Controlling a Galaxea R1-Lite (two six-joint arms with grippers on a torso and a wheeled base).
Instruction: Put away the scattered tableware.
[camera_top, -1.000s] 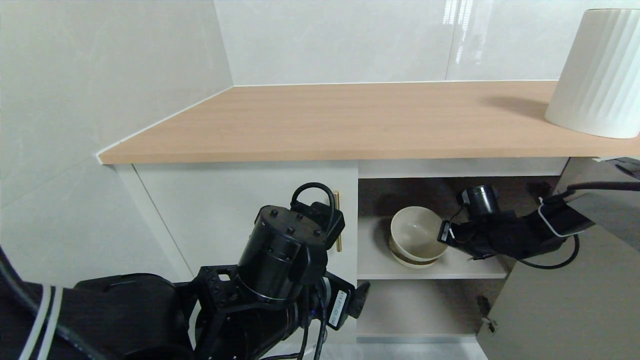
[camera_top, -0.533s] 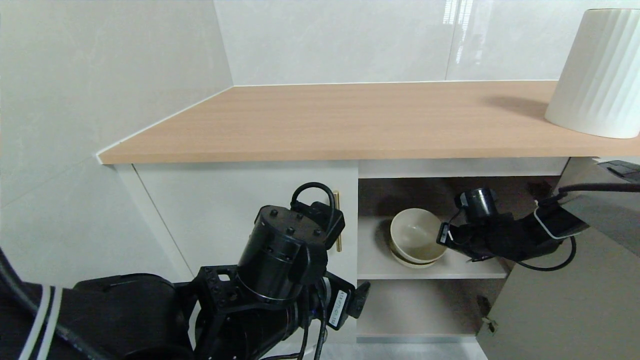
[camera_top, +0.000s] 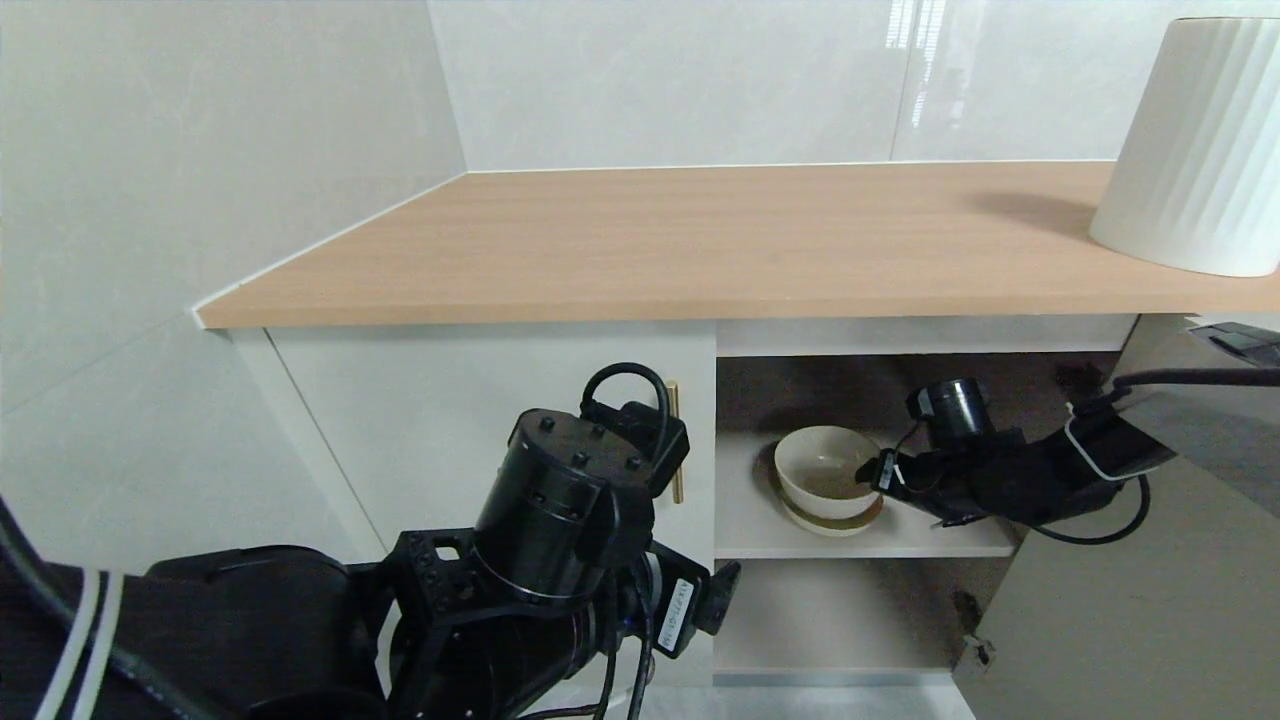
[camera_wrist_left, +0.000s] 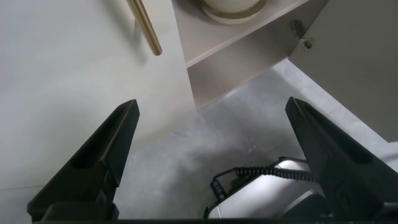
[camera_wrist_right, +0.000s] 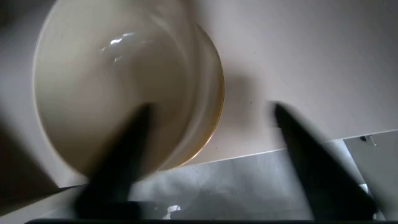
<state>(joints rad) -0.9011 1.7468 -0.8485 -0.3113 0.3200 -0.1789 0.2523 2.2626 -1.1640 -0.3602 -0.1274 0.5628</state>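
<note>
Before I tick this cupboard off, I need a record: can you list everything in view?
bowl: one, cream, on the plate, middle shelf
plate: one, cream with a tan rim, under the bowl
countertop: one, light wood, above the shelf
ribbed vessel: one, white, countertop's right end
door handle: one, brass, on the closed left door
right claw: one, black, open, at the bowl's rim
left claw: one, black, open, low before the closed left door

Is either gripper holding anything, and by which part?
Nothing is held. The right gripper stands open astride the rim of the bowl, which rests on a plate; the left gripper is open and empty.
</note>
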